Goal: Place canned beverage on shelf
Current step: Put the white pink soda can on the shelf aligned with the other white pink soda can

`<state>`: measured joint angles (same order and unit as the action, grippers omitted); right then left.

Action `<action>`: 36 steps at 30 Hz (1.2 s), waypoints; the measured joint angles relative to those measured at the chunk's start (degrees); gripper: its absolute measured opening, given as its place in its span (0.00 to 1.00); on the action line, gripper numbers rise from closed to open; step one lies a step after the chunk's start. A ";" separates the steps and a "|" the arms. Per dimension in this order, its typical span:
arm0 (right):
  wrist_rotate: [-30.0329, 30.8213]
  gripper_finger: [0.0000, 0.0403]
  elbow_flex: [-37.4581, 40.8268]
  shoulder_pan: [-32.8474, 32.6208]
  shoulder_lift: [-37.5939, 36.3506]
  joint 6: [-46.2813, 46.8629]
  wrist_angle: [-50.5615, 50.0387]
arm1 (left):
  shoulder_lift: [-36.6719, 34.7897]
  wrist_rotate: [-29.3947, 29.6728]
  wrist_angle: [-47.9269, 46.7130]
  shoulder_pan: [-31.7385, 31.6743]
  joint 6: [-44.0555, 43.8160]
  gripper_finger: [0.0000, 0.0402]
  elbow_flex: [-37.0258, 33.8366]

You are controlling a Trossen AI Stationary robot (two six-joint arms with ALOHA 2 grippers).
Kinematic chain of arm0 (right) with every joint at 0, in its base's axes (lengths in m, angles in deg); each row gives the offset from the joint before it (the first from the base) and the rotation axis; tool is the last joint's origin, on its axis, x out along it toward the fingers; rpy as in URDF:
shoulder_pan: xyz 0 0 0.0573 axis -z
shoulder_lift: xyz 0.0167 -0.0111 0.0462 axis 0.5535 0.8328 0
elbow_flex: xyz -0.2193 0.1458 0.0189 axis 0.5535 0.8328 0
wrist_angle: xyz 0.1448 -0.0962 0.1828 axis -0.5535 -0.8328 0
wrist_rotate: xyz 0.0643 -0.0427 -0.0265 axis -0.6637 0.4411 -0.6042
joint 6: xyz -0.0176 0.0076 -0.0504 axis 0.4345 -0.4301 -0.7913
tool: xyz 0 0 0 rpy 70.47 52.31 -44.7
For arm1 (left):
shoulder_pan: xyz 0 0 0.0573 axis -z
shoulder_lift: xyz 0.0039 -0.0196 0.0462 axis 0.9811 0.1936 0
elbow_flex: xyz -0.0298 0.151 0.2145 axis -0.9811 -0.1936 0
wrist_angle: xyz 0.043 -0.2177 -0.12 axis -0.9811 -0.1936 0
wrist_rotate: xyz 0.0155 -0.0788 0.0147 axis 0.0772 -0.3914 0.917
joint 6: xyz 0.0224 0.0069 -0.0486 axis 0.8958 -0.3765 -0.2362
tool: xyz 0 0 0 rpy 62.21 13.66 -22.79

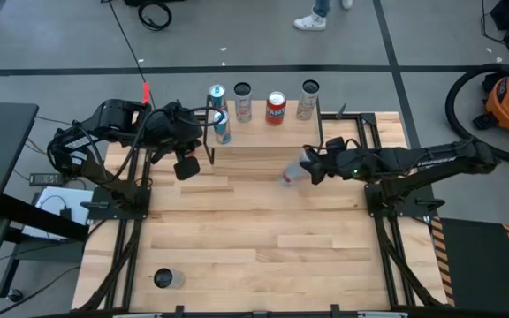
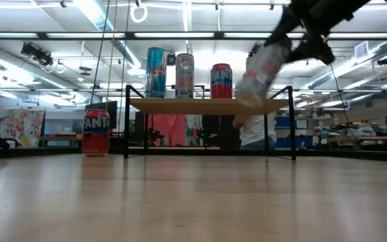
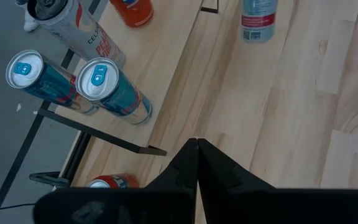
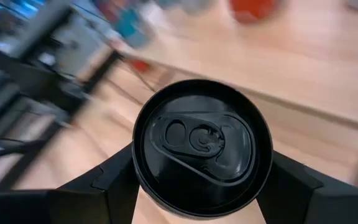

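Note:
The shelf (image 1: 263,132), a light-wood board on black legs, stands at the table's far edge. On it stand two blue cans (image 3: 98,84), a white can (image 1: 242,102), a red can (image 1: 276,108) and another white can (image 1: 307,99). My right gripper (image 1: 306,166) is shut on a pale can (image 2: 261,70) with a black top (image 4: 201,143). It holds the can in the air just on the near side of the shelf's right half. My left gripper (image 3: 196,152) is shut and empty, hanging near the shelf's left end. My right gripper pinches the pale can's side wall near its top end (image 4: 143,163), one finger on each side. The fingers come from the table's right, slanting down. The can is tilted, its bottom end (image 2: 247,94) toward the left and lower, and it is clear of the table.
A red Fanta can (image 2: 96,132) stands on the tabletop left of the shelf. A dark-topped can (image 1: 166,279) stands near the table's front left corner. Bare wood lies between the arms. A person's shoes (image 1: 310,21) show on the floor beyond the table.

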<state>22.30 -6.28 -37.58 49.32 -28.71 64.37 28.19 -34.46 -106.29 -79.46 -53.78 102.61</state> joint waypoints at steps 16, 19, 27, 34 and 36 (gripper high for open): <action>1.40 0.65 -12.15 0.54 11.36 -22.17 19.60 | 0.00 0.00 -0.02 0.00 -0.03 0.02 0.00; 1.43 0.65 -18.30 1.91 14.33 -25.07 16.16 | 0.00 0.00 -0.02 0.00 -0.04 0.02 0.00; 2.64 0.65 -31.51 6.97 23.14 -26.76 4.92 | 0.00 -0.01 -0.05 0.00 -0.04 0.02 0.00; -0.62 0.65 -39.75 9.45 30.55 -33.62 4.59 | 0.00 0.00 -0.09 0.00 -0.07 0.02 0.00; -0.82 0.65 -41.59 10.07 32.40 -34.20 3.17 | 0.00 0.00 -0.07 0.00 -0.07 0.02 0.00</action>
<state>21.47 -47.86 -27.51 81.72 -62.91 67.54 28.19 -34.46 -106.35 -79.46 -53.85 102.61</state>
